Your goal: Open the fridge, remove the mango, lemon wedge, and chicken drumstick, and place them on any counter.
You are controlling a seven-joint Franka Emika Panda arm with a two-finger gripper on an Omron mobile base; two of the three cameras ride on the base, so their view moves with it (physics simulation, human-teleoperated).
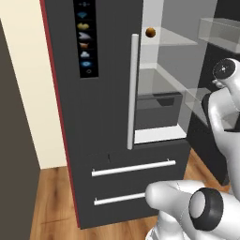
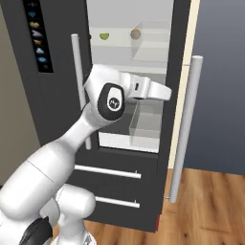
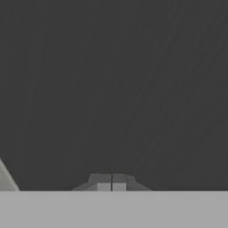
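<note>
The dark grey fridge (image 1: 103, 117) has its left door shut and its right door (image 2: 179, 72) swung wide open. On an upper glass shelf lies the yellow-green lemon wedge (image 2: 104, 35). Beside it rests a roundish orange-brown piece that looks like the mango (image 2: 136, 33) (image 1: 150, 32). The chicken drumstick is hidden. My gripper (image 2: 168, 94) hangs at mid height in front of the open compartment, pointing toward the open door's inner side. In the hand view my gripper (image 3: 111, 186) is shut with nothing in it, close to a dark grey surface.
The shut door's long silver handle (image 1: 133, 91) runs beside the opening. The open door's handle (image 2: 185, 129) stands to the right. Two drawers (image 1: 133, 168) sit below. A clear bin (image 2: 146, 122) and glass shelves fill the compartment. Wood floor lies around.
</note>
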